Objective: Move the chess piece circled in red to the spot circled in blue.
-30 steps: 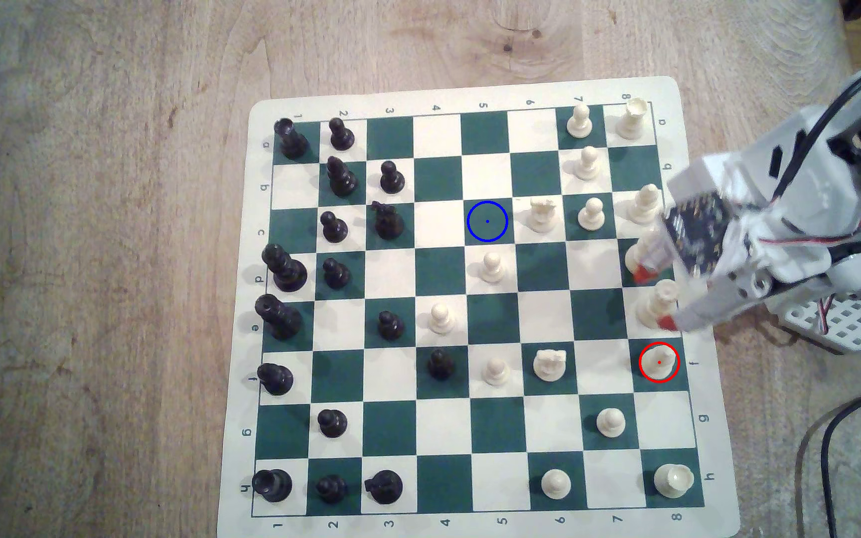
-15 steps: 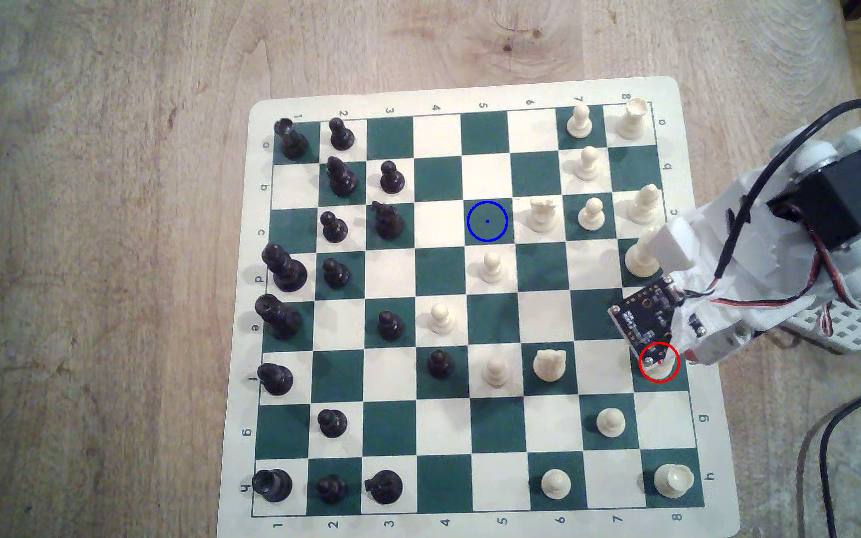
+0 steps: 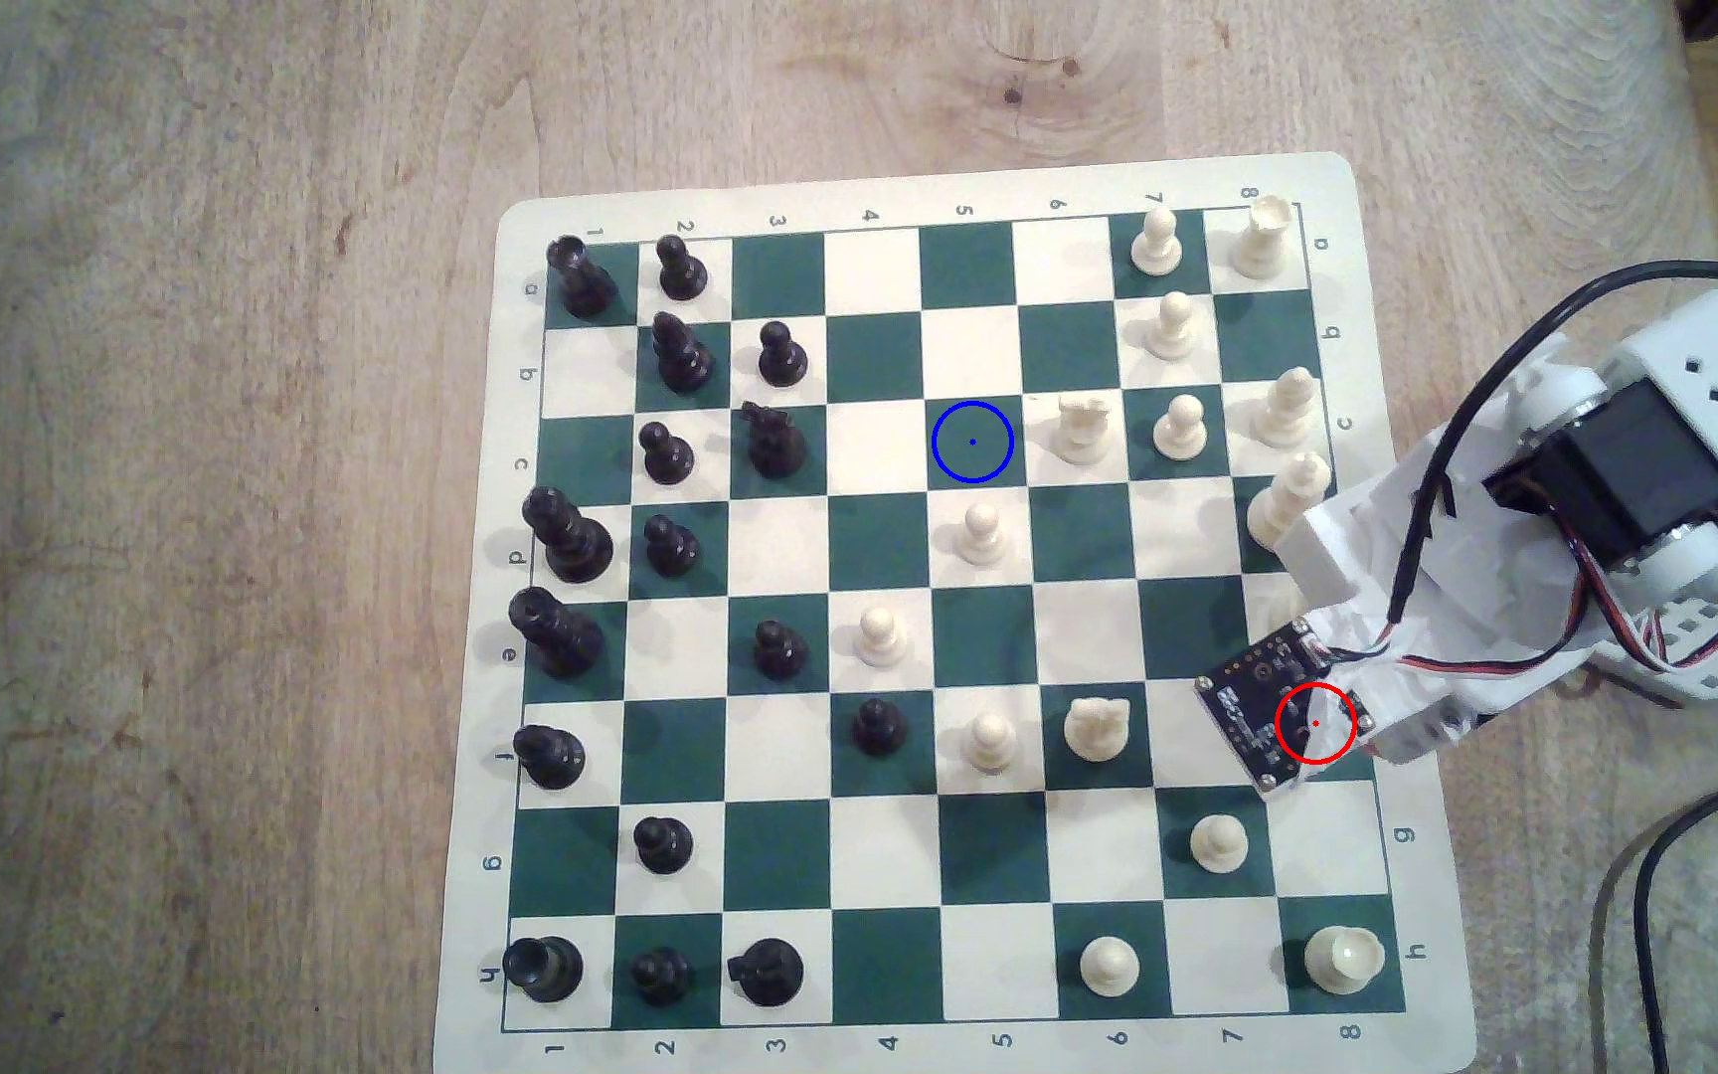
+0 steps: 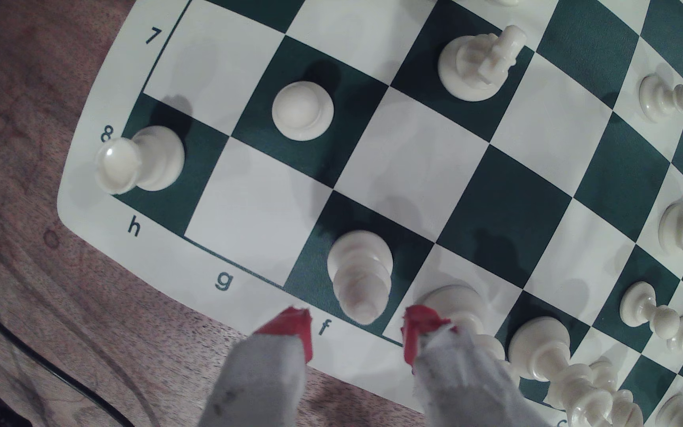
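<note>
Bishop (image 4: 359, 276): cream, slim, upright on the dark square of row f at the board's edge, low centre of the wrist view; in the exterior view its square sits at the right edge, lower middle, ringed in red, with the piece itself hidden under the wrist's black circuit board (image 3: 1247, 713). Gripper (image 4: 357, 333): two grey fingers with red tips (image 4: 418, 324), spread wide and holding nothing, one tip on either side of the bishop's head and neither touching it; the spacing reads as a straddle set up for a close on the piece, so the step in hand is judged to be the approach, with the grasp not yet made. Spot (image 3: 973, 442): green square ringed in blue with a centre dot, middle of the exterior view, bare, well apart from the bishop and up-left of it. Neighbours: a tall cream piece (image 4: 455, 304) stands on the next square, its base just behind one red tip, which is likely why the fingers come in from the board's edge rather than across the row; a pawn (image 4: 303, 110) and a rook (image 4: 142, 162) stand on squares further off, clear of the fingers. Near the spot in the exterior view, a knight (image 3: 1082, 425) stands just to its right and a pawn (image 3: 982, 532) just below, so the drop will need a straight descent. Board (image 3: 922, 196): green and cream mat, flat on a wooden table (image 3: 214, 516).
</note>
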You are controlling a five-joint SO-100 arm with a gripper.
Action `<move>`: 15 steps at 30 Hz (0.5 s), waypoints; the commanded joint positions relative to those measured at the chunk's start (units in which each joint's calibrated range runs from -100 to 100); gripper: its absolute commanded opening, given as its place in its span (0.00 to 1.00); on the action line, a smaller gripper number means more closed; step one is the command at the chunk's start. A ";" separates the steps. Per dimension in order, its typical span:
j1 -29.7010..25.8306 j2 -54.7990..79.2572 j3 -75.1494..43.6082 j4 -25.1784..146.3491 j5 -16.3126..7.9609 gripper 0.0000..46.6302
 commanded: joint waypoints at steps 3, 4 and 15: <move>-0.09 3.99 -0.39 -3.28 -0.20 0.27; -0.25 4.16 -0.21 -3.77 -0.15 0.27; -0.33 7.22 0.79 -6.72 0.20 0.26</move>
